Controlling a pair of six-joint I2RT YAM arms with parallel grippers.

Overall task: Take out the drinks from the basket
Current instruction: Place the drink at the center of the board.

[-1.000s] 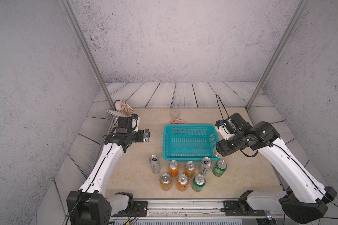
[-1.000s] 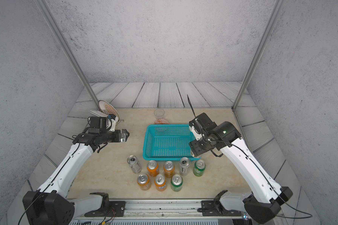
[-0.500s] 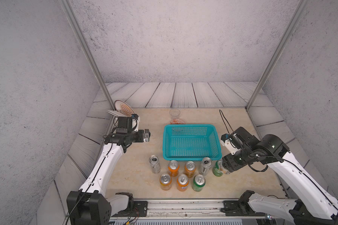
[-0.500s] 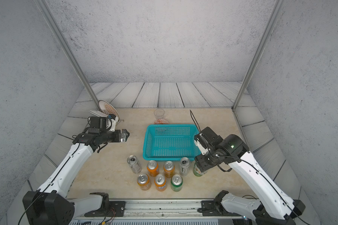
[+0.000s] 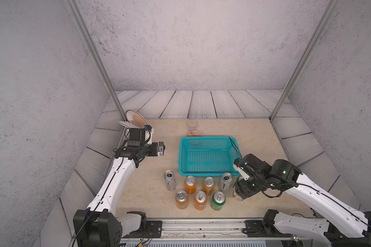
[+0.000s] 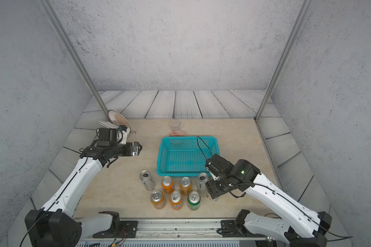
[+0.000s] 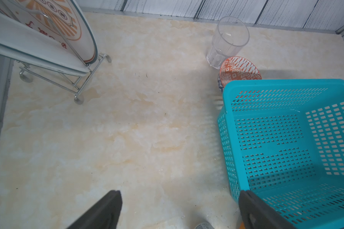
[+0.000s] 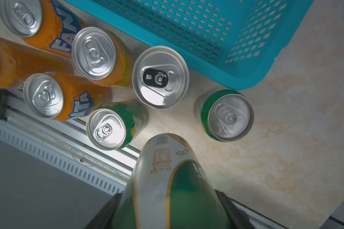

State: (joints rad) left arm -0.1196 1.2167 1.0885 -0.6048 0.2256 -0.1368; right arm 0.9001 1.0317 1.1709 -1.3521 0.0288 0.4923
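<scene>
Basket [image 5: 208,158] sits empty at mid-table [image 5: 266,149]; eight drinks [image 5: 200,200] stand in front of it. Right hand [image 8: 171,208] is clamped around the ninth, a green-and-white can [image 8: 167,168], still held up above the table near a standing green can [image 8: 226,117]. Left hand [image 7: 180,198] gapes wide, empty, beside the basket. Risk: a tilted or early release could topple the can into its close neighbours.

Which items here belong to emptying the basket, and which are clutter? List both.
Job: teal basket; four orange Fanta cans; two silver cans; two standing green cans; green-and-white can in right gripper.
Clutter: clear glass cup; orange-patterned bowl; plates in wire rack.
</scene>
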